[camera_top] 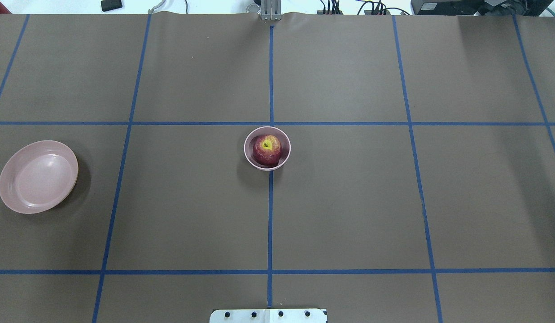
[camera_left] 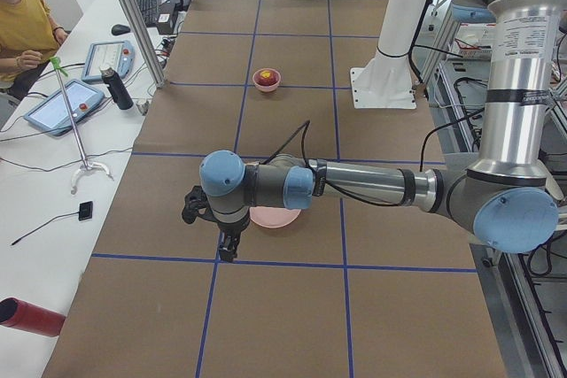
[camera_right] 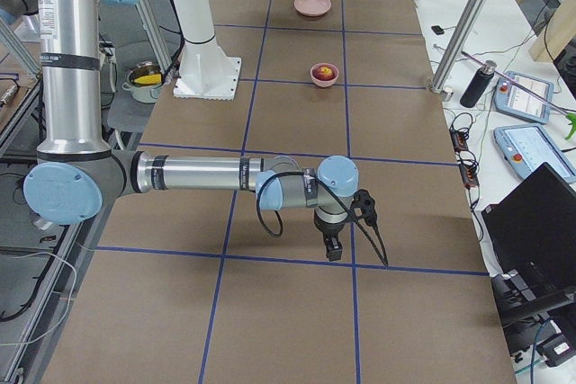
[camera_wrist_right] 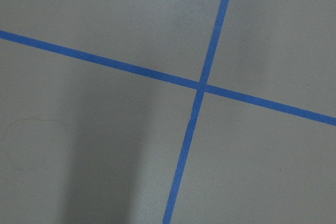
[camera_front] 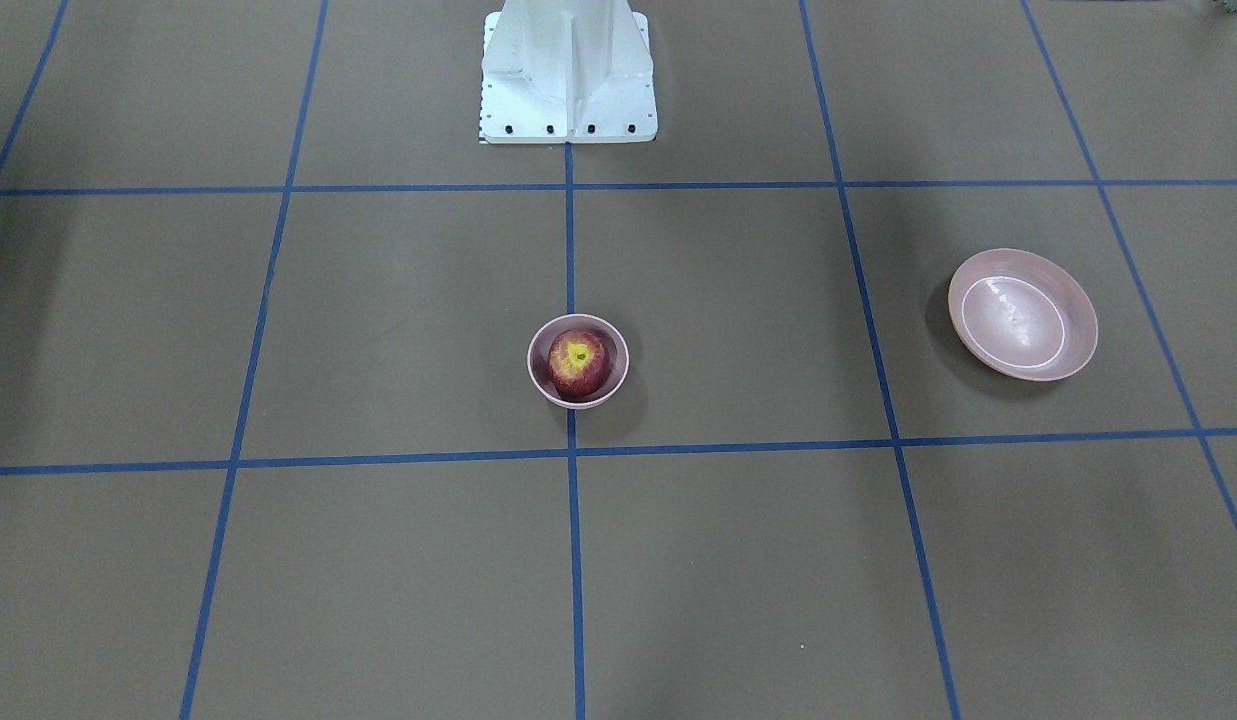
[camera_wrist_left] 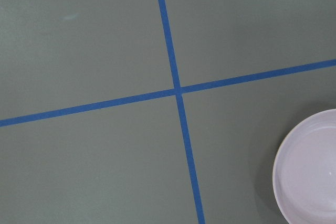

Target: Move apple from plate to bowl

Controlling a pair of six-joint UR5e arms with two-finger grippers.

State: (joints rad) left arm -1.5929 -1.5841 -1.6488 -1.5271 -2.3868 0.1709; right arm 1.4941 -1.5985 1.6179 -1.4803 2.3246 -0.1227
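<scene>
The dark red apple sits inside the small deep pink bowl at the table's middle, stem dimple up; both also show in the overhead view, apple and bowl. The wide pink plate lies empty on my left side, and its edge shows in the left wrist view. My left gripper hangs beside the plate, which the arm partly hides. My right gripper hangs over bare table far from the bowl. I cannot tell whether either is open or shut.
The brown table cover carries a grid of blue tape lines. The white robot pedestal stands at the robot's edge of the table. A person, tablets and a bottle are at the side bench beyond the table edge.
</scene>
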